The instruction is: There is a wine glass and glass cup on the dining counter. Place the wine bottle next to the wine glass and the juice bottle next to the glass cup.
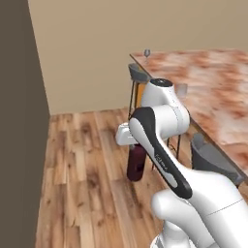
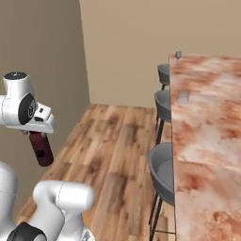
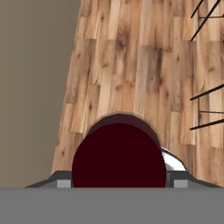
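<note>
In the left base view the juice bottle (image 1: 136, 163) hangs upright beneath the gripper (image 1: 130, 143), cap up and base down, over the wooden floor (image 1: 87, 184); the dining counter (image 1: 213, 92) lies ahead and to the right, with the wine glass (image 1: 147, 53) at its far corner and the glass cup (image 1: 181, 90) nearer, by the edge above the stools (image 1: 208, 157). In the right base view the bottle's long axis runs vertical below the gripper (image 2: 34, 132), well apart from the counter, so the carry, I judge, goes right and upward towards the glass cup. In the hand view the maroon cap sits between the fingertips (image 3: 64, 184), the jaws clamped around the neck.
</note>
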Tool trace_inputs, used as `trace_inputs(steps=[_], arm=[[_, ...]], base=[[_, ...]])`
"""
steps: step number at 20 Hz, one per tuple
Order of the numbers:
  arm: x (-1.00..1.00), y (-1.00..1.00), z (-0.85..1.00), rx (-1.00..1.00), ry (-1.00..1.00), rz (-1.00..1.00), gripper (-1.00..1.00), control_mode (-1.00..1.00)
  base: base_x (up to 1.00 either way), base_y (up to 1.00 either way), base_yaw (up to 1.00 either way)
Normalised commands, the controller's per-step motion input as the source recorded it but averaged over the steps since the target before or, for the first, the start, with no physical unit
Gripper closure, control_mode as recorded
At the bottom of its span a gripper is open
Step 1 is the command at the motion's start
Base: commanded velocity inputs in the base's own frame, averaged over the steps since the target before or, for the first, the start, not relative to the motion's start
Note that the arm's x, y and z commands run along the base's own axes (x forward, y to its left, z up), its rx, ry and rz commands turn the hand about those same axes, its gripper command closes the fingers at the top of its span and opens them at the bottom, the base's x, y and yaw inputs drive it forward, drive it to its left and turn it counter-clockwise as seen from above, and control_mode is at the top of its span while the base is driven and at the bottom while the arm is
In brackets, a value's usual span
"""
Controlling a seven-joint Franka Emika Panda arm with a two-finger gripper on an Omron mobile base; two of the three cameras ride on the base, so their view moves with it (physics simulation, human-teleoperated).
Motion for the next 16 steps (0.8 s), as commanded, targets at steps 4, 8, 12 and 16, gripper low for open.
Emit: trace_inputs(steps=[4, 8, 12, 16], arm=[[0.00, 0.00, 0.00, 0.00, 0.00, 0.00, 1.00, 1.00], [0.00, 0.00, 0.00, 0.00, 0.00, 0.00, 1.00, 1.00], [0.00, 0.00, 0.00, 0.00, 0.00, 0.00, 1.00, 1.00], [0.00, 0.00, 0.00, 0.00, 0.00, 0.00, 1.00, 1.00]], base=[[0.89, 0.30, -0.22], [0.87, 0.31, -0.26], [0.84, 0.32, -0.31], [0.82, 0.33, -0.34]])
